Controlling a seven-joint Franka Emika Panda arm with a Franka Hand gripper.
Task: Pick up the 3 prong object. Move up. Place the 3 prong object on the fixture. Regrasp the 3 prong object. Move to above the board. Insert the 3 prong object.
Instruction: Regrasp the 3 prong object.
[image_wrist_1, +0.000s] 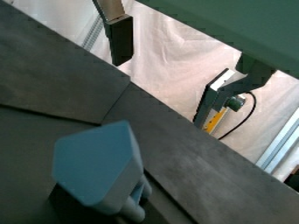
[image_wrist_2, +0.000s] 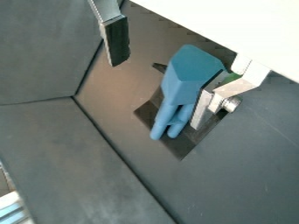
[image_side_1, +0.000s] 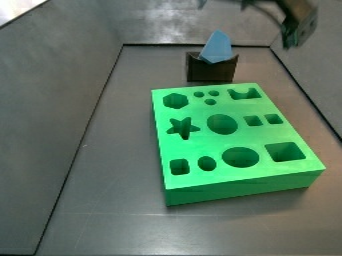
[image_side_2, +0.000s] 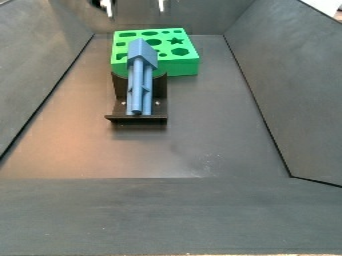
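Observation:
The light-blue 3 prong object (image_side_1: 215, 45) leans on the dark fixture (image_side_1: 211, 69) behind the green board (image_side_1: 234, 140). In a side view it lies lengthwise along the fixture (image_side_2: 138, 113), blocky end toward the board (image_side_2: 181, 55). My gripper (image_side_1: 290, 20) hangs open well above, with nothing held. Only its fingertips show at the frame edge in a side view (image_side_2: 134, 6). In a wrist view the object (image_wrist_2: 181, 92) lies below the gap, close to one silver finger (image_wrist_2: 218, 98), prongs pointing down onto the base plate (image_wrist_2: 176, 144). The dark pad (image_wrist_2: 115, 42) stands apart.
Dark sloping walls (image_side_2: 47, 90) enclose the work floor on all sides. Outside the bin, a white cloth (image_wrist_1: 176, 61) and a black cable (image_wrist_1: 214, 118) show in a wrist view. Bare dark floor (image_side_2: 174, 150) lies in front of the fixture.

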